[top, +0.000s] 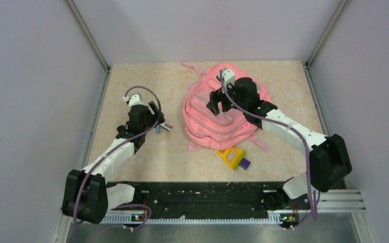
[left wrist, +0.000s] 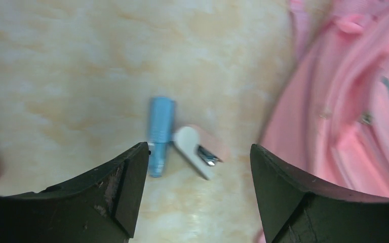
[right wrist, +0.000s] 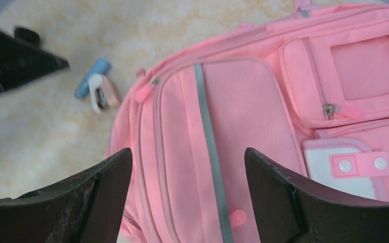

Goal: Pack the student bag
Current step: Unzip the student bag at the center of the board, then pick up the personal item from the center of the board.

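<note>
Beige marbled desk [top: 283, 91] boxed in by pale lilac walls, with a black rail [top: 202, 195] along the near edge carrying both arm bases.

On the far part of the desk, a little right of centre, the student bag [top: 202, 121]: pink, soft, by far the largest thing here, lying flat with its front face up. Pink straps trailing out at its far-left corner and at its near-right edge. From the right wrist, shows a front panel with a grey stripe [right wrist: 207, 131] running down it, a pocket with a square window [right wrist: 367, 66], and a white patch crossed by a pink tab with two snaps [right wrist: 359, 164].

Over the bag's front panel, the right gripper [right wrist: 188, 152]: fingers spread wide, nothing pinched between them. Impossible to tell whether touching the fabric or just clear of it.

Left of the bag, over bare desk, the left gripper [left wrist: 198, 149]: likewise spread wide and empty, pointing down at two small things lying on the desk below. First, a light blue cylinder [left wrist: 160, 136], its lower end close to the gripper's left finger in the wrist view. Second, a small white-and-pink stapler [left wrist: 195, 149] just beside it, close together at one end and angled apart in a narrow V. Both near the bag's left edge but off the fabric.

Just in front of the bag's near edge, a yellow triangular piece [top: 231, 155] with a purple object [top: 244, 163] against its right corner; too small to name more closely.
</note>
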{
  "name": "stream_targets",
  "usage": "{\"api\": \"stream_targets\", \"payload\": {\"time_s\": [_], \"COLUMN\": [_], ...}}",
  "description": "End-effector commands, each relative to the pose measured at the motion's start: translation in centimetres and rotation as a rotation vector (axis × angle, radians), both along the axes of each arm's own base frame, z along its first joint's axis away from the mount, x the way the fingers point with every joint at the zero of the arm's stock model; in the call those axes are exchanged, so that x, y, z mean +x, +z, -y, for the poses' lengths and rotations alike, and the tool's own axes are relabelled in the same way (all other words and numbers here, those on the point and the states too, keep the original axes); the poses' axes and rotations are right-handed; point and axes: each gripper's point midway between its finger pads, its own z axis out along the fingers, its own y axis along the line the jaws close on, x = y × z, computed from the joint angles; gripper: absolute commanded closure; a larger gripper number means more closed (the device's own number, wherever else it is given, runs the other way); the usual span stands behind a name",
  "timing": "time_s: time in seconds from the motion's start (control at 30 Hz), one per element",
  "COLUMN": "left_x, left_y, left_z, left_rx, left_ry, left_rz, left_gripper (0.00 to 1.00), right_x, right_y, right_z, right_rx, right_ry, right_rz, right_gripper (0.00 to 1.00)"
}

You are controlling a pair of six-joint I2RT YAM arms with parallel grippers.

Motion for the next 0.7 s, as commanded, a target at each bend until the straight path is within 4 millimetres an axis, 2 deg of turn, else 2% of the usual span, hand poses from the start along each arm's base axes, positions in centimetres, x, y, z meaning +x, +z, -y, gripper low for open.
{"api": "stream_targets", "payload": {"time_s": [0.0, 0.2, 0.3, 0.47, 0.67], "left_x": [-1.3, -3.6, -5.2, -6.9, -7.3], "left_y": [-0.7, -0.6, -2.2, -4.7, -6.7], "left_z": [-7.8, -19.6, -23.2, -25.1, -24.8], "left_rx": [0.138, 0.242, 0.183, 0.152, 0.1], "left_ry": [0.216, 0.56, 0.658, 0.704, 0.685], "left_rz": [-0.06, -0.125, -0.181, -0.274, -0.329], "left_gripper": [0.22, 0.19, 0.18, 0.18, 0.23], "right_x": [-1.3, -1.9, -2.0, -1.8, -1.8], "right_y": [-1.6, -2.1, -2.6, -2.9, -2.8], "right_z": [0.6, -0.1, -0.1, 0.2, 0.0], "right_rx": [-0.163, -0.173, -0.18, -0.2, -0.185], "right_ry": [0.114, 0.152, 0.153, 0.146, 0.144], "right_rz": [0.132, 0.149, 0.141, 0.148, 0.155], "right_gripper": [0.21, 0.21, 0.21, 0.21, 0.21]}}
